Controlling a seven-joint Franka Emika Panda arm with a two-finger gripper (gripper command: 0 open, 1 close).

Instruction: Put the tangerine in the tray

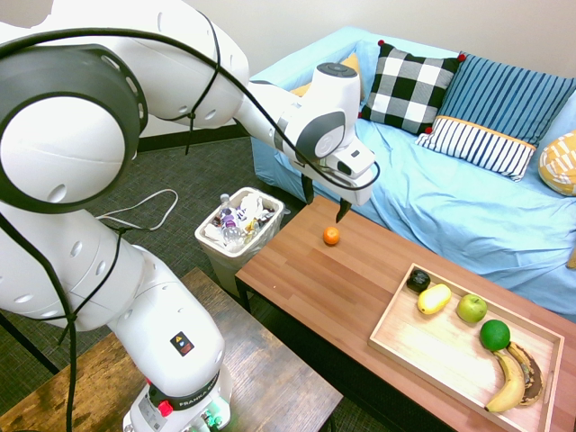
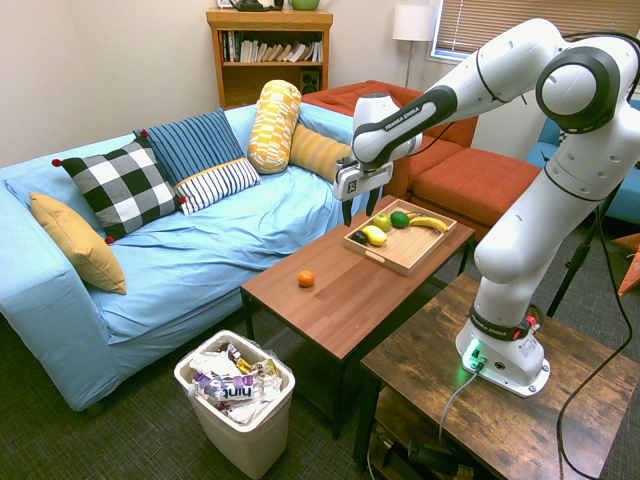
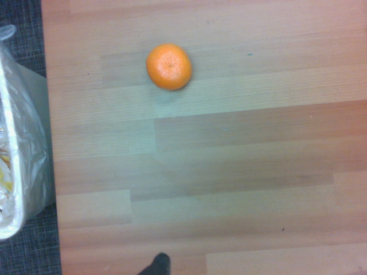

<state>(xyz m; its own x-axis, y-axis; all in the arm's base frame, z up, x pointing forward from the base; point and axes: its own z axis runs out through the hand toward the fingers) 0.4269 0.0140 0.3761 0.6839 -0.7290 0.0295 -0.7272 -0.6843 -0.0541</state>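
The tangerine [image 1: 331,236] [image 2: 306,278] [image 3: 168,66] is a small bright-orange fruit lying alone on the wooden coffee table [image 1: 360,288], near the end by the wastebasket. The tray [image 1: 400,346] [image 2: 400,252] is a shallow light-wood rectangle at the table's other end, holding a yellow fruit, a green apple, a lime, a banana and a dark fruit. My gripper [image 1: 324,200] [image 2: 360,207] hangs open above the table, with its fingers pointing down and nothing between them. It is well above the tangerine and a little to the tray side of it.
A white wastebasket [image 1: 239,229] [image 2: 237,398] [image 3: 14,166] full of wrappers stands on the floor beside the table's end. A blue sofa [image 1: 468,198] with pillows runs along the table's far side. A darker wooden table [image 2: 500,390] bears the arm's base.
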